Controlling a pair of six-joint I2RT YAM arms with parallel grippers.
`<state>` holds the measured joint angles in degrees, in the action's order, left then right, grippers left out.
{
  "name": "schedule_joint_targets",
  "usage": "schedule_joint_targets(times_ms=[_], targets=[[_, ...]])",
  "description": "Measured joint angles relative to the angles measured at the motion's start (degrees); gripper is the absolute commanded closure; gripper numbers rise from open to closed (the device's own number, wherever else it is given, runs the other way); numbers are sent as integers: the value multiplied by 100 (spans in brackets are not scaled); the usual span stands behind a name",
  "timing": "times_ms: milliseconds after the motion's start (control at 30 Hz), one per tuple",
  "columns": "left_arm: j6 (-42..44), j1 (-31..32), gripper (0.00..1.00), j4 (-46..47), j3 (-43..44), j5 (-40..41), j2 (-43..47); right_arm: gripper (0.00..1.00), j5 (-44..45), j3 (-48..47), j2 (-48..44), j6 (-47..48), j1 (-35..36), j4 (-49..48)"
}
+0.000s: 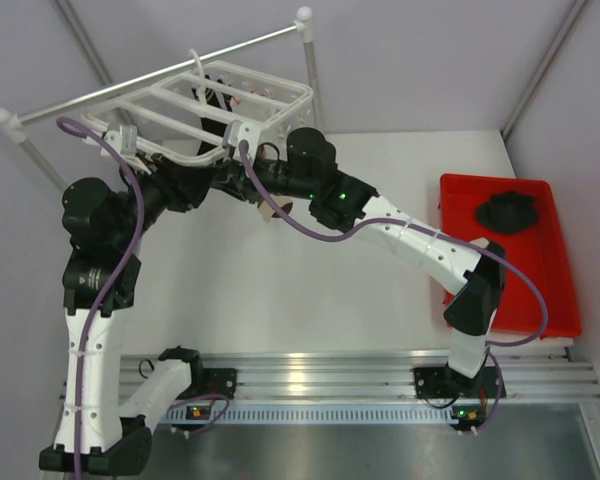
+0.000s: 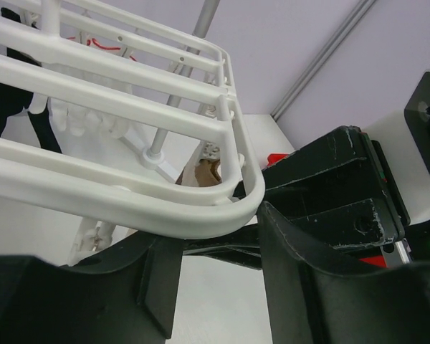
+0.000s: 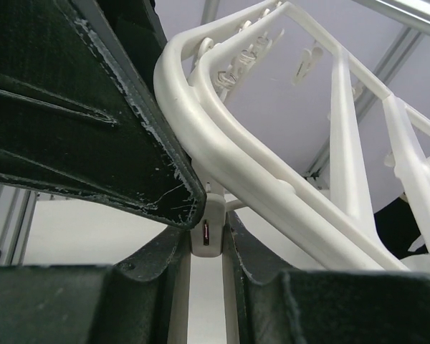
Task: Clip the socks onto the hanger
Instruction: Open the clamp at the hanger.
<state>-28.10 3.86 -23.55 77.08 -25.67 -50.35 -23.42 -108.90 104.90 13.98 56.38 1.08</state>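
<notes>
- nearly closed right fingers [image 3: 272,287], nipping a small white clip [image 3: 206,231] just under the hanger [image 3: 272,193] rim; shown by the right wrist view alone.
- part-open left fingers [image 2: 301,287] at the same rounded corner, rim crossing the tips; contact there hard to tell.
- brown-patched cream sock [image 2: 209,172] glimpsed behind that corner, mostly hidden; no telling what holds it.
- from above only: hanger hooked over a grey rail [image 1: 260,38]; black sock [image 1: 508,210] bunched in a red tray [image 1: 560,290] on the bench [image 1: 280,300], well apart from both arms' fingers.

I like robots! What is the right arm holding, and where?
The right gripper pinches one small white clip hanging under the hanger's curved corner, with the jaws pressing on the clip's two sides.
</notes>
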Motion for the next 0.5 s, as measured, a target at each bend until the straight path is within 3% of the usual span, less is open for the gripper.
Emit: schedule_joint_targets(times_ms=[233, 500], targets=[[164, 42, 59, -258, 96, 129, -162, 100, 17, -74, 33, 68, 26, 127], [299, 70, 84, -518, 192, 308, -221, 100, 57, -74, 66, 160, 26, 243]])
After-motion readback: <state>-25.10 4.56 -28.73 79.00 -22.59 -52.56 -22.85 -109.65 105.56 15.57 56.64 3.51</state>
